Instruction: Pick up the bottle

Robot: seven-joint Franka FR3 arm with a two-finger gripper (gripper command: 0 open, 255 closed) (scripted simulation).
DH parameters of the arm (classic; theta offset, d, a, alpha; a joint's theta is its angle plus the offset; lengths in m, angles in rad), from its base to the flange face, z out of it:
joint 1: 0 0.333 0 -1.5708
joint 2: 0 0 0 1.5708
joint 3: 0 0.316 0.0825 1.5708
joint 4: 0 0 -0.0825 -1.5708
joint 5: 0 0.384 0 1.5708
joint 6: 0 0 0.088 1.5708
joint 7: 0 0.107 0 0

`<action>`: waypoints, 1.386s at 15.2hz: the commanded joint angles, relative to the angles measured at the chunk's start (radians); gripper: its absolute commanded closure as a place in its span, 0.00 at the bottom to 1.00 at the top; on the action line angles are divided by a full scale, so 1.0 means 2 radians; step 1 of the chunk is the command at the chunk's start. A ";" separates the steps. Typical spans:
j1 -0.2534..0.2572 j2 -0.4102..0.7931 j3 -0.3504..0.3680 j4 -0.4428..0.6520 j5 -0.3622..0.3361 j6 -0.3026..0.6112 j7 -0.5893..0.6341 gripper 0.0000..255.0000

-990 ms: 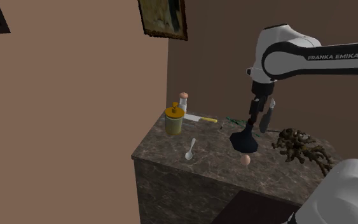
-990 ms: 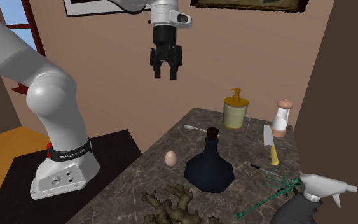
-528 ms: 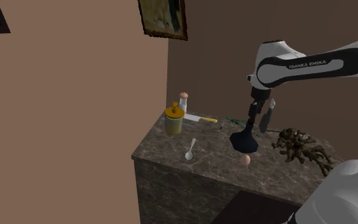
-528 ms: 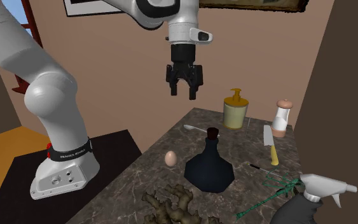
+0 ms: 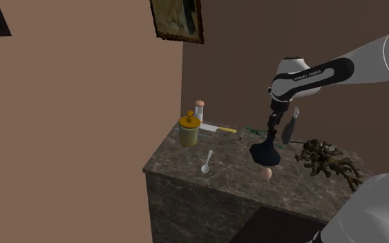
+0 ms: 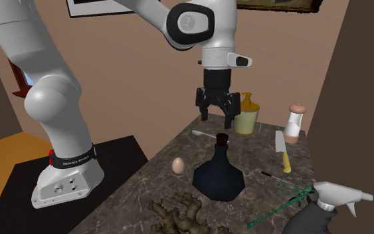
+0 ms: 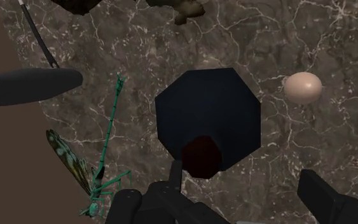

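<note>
Approach step: the jaws are held open above the dark bottle [image 6: 218, 174], which is not yet touched.

In the second exterior view, from left to right, an egg [image 6: 178, 165], the bottle and a knife [image 6: 283, 151] are seen on the marble worktop [image 6: 255, 158]. The bottle stands upright near its middle, with the stopper just below the jaws. A straight descent is judged to be needed next, until the neck is bracketed, followed by a closing. Compared with a second ago, the jaws are lower and further to that view's right; the bottle is unmoved.
</note>
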 commanded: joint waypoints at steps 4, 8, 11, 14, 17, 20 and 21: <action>-0.005 0.054 -0.021 0.015 0.023 0.044 -0.035 0.00; -0.005 0.071 -0.023 0.002 0.028 0.072 -0.037 0.00; -0.005 0.078 -0.024 -0.002 0.031 0.084 -0.038 0.00; -0.005 0.078 -0.024 -0.002 0.031 0.084 -0.038 1.00; -0.005 0.078 -0.024 -0.002 0.031 0.084 -0.038 1.00; -0.005 0.078 -0.024 -0.002 0.031 0.084 -0.038 1.00; -0.005 0.078 -0.024 -0.002 0.031 0.084 -0.038 1.00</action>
